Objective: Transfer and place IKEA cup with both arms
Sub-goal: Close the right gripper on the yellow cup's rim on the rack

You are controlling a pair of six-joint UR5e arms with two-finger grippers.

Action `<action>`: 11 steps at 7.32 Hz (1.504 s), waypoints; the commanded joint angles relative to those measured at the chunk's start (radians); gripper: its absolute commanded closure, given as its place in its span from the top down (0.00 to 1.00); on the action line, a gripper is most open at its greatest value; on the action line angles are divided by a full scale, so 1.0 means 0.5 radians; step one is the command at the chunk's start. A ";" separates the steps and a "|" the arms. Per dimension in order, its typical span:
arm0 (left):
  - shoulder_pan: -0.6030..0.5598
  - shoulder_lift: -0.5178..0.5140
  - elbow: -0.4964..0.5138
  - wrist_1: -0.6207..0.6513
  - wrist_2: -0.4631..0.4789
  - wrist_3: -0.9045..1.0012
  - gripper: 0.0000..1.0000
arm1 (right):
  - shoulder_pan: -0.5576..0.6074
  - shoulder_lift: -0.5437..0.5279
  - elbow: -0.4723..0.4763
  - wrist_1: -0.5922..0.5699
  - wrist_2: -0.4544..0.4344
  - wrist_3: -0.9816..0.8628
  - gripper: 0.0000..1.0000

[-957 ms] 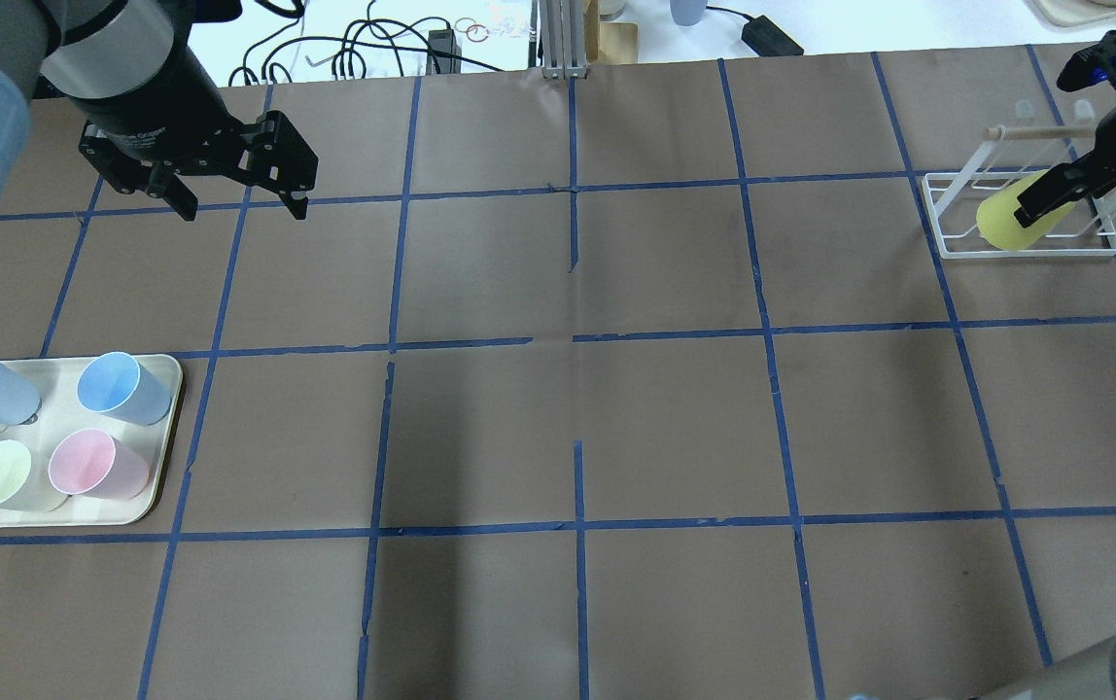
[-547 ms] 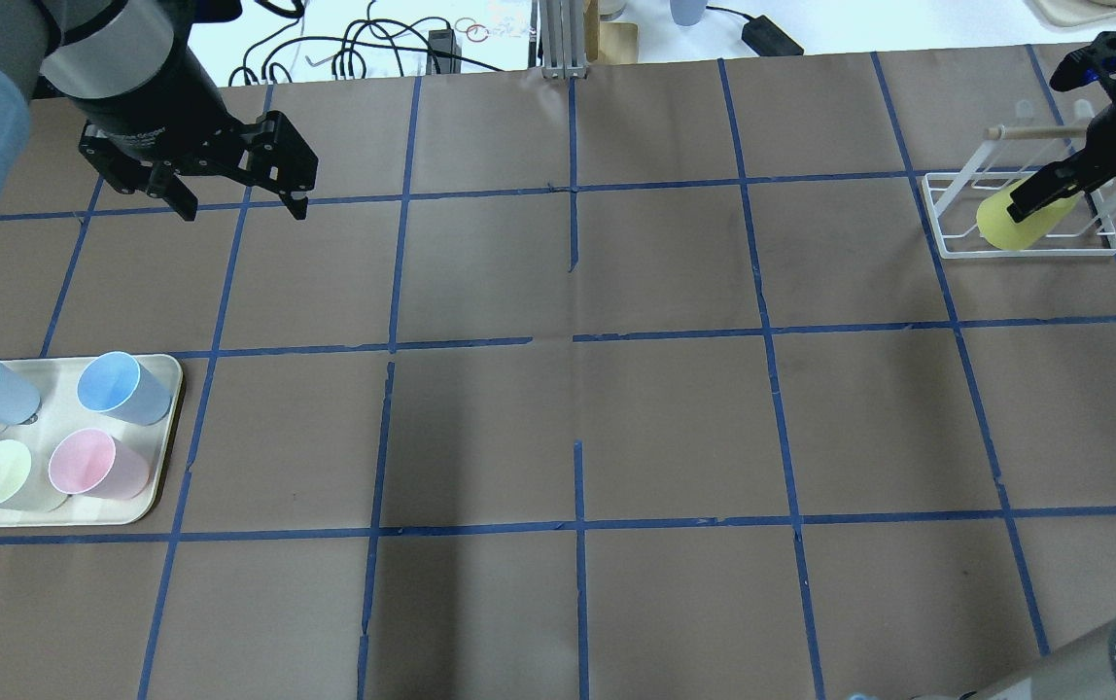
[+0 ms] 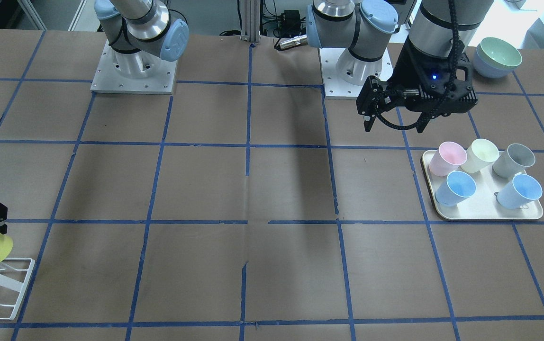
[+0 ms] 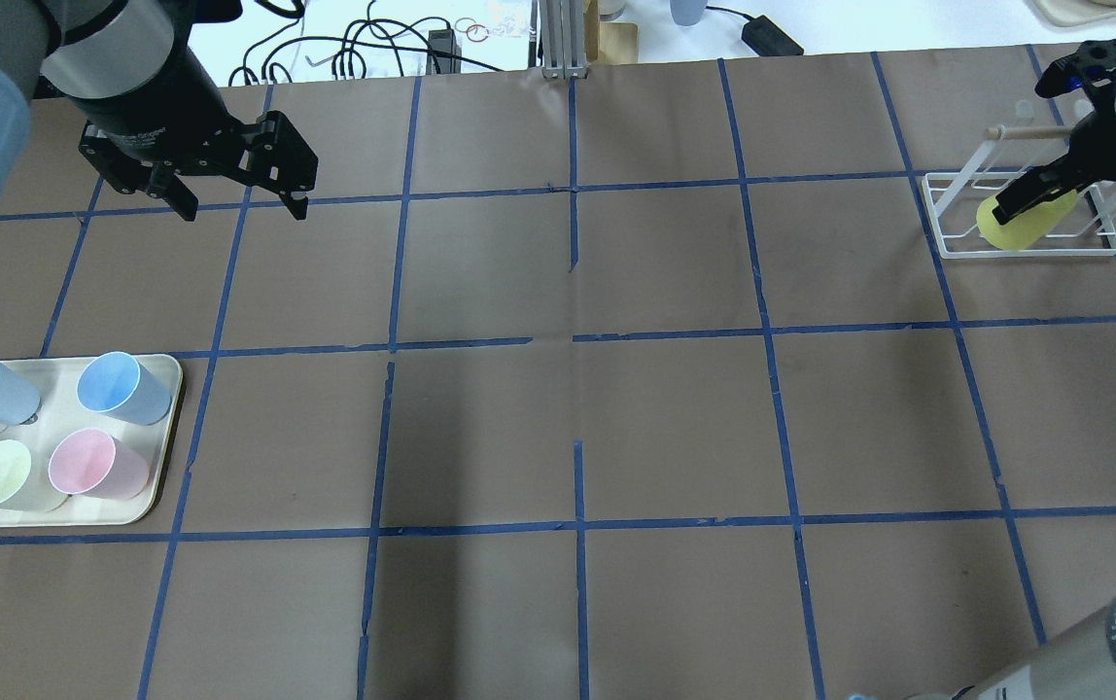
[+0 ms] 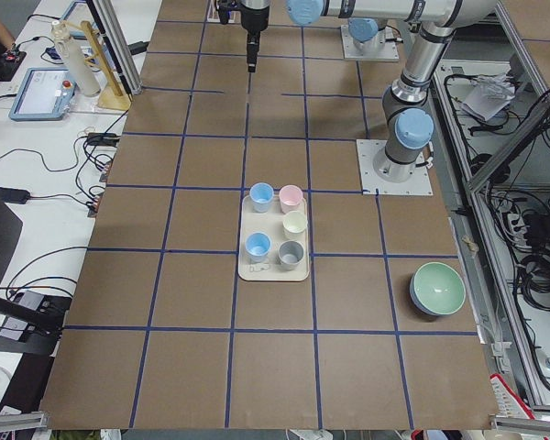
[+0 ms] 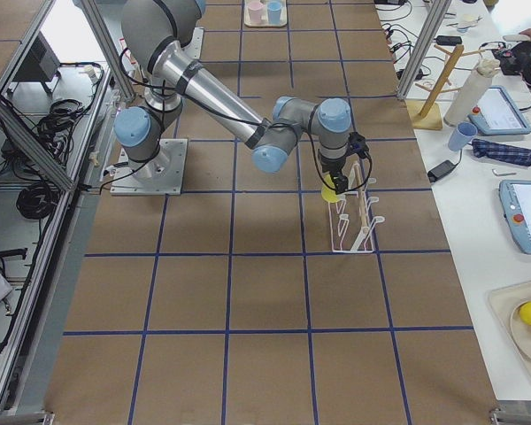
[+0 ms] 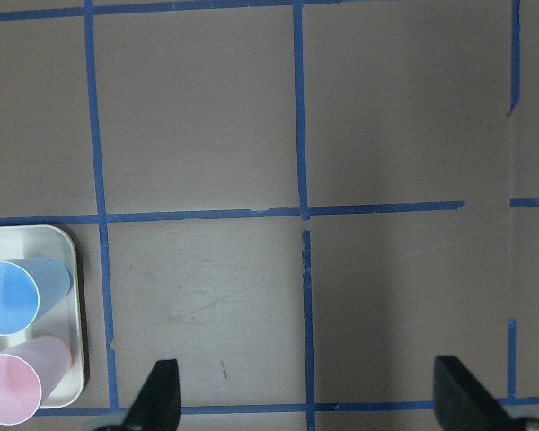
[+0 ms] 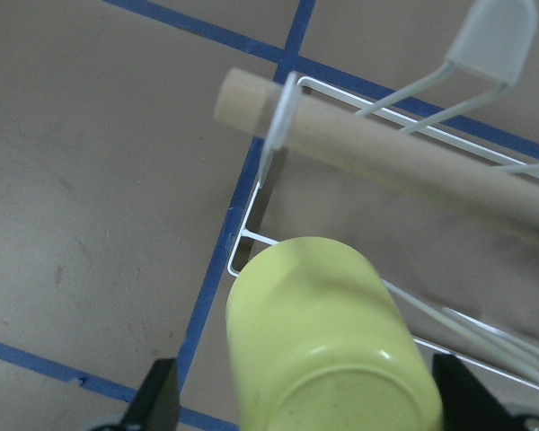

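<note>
At the far left of the overhead view a tray [image 4: 57, 389] holds pastel cups [image 4: 96, 465], none of them part of the job. Above it hangs the left claw [image 4: 243, 207], spread wide with nothing between its fingers. It is in the same spot as a second ago, so it seems to be waiting for its share of the work. The middle of the table [image 4: 577, 418] lies between the two arms, and that is probably where a hand-over would happen. At the far right the yellow cup [image 4: 1020, 231] rests tilted on a white wire rack [image 4: 1005, 256], its closed base turned toward the right wrist camera. This is where things have changed. Over the last second the right claw [image 4: 1034, 192] has slid in along the cup, while cup and rack have kept their place. The wrist camera shows its fingers spread to either side of the cup [image 8: 328, 350], with a clear gap on one side, so it straddles the cup without gripping it. The pick-up looks about to begin: the claw still has to close, and everything after that remains to be done.
</note>
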 commanded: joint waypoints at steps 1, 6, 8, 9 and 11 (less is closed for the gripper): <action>0.000 0.000 0.000 0.000 0.000 0.000 1.00 | 0.001 -0.007 -0.004 0.008 -0.008 -0.003 1.00; 0.000 0.000 0.000 0.000 0.000 0.000 1.00 | -0.003 -0.013 -0.007 0.029 -0.032 -0.003 0.73; 0.000 0.000 0.000 0.000 0.000 0.000 1.00 | -0.003 -0.016 -0.007 0.029 -0.035 -0.006 0.37; 0.000 0.000 0.000 0.000 0.000 0.000 1.00 | -0.003 -0.017 -0.010 0.029 -0.035 -0.006 0.17; 0.000 0.000 0.000 0.000 0.000 0.000 1.00 | 0.000 -0.059 -0.016 0.032 -0.038 -0.006 0.11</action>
